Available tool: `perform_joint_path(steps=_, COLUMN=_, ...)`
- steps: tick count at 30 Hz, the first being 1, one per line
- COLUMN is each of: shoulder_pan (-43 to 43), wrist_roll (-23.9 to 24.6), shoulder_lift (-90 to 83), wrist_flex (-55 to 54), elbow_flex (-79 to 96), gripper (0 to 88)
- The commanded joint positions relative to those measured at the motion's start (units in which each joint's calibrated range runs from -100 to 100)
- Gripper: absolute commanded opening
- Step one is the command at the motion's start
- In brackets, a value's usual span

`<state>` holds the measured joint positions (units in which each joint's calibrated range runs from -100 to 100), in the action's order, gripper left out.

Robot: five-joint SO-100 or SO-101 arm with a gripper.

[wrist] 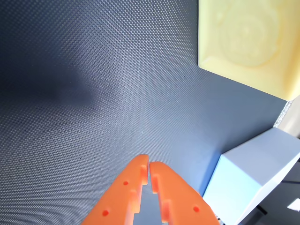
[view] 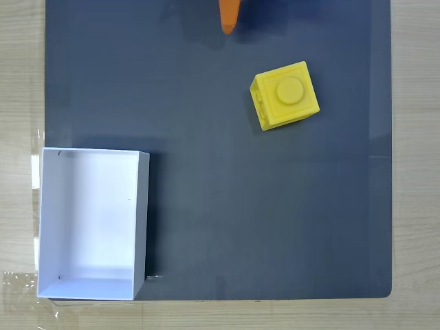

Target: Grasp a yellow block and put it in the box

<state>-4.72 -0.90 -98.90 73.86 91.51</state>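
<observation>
Step in hand: approach. No grasp has been made, and the yellow block sits on the dark mat, free of any contact.

Pincer state: in the wrist view my gripper has its two orange fingers brought together, tips touching or very nearly so, with nothing between them. In the fixed view just an orange tip enters from the top edge, up and to the left of the block and apart from it.

Location of task items, fixed view: the block lies in the upper right part of the mat, stud face up, turned slightly out of square with the mat's edges. The box stands at the lower left, open side up, its white inside bare, well apart from the block. In the wrist view the block occupies the upper right corner and a corner of the box shows at lower right.

Next move, as I judge it:
1. Spread the fingers wider than the block.
2. Travel over the block and turn the wrist to match its skew, so that the fingers meet two opposite flat sides.
3. Descend until the fingers straddle it, then close.

Closing at an angle would probably rotate the block or push it away.
</observation>
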Motion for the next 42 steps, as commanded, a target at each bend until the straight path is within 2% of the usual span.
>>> perform_joint_path(steps=1, shoulder_pan=-0.16, wrist_roll=0.43, shoulder_lift=-0.16, wrist_flex=0.22, elbow_flex=0.17, gripper=1.1)
perform_joint_path(steps=27, shoulder_pan=-0.33, wrist_roll=0.43, shoulder_lift=1.19, wrist_flex=-0.39, elbow_flex=-0.46, gripper=1.1)
perform_joint_path(steps=36, shoulder_pan=0.43, wrist_roll=0.48, shoulder_lift=27.63, wrist_flex=-11.39, elbow_flex=-19.82, gripper=1.4)
perform_joint_path(steps=42, shoulder_pan=0.51, wrist_roll=0.11, shoulder_lift=48.99, wrist_flex=-9.29, elbow_flex=-43.16, gripper=1.4)
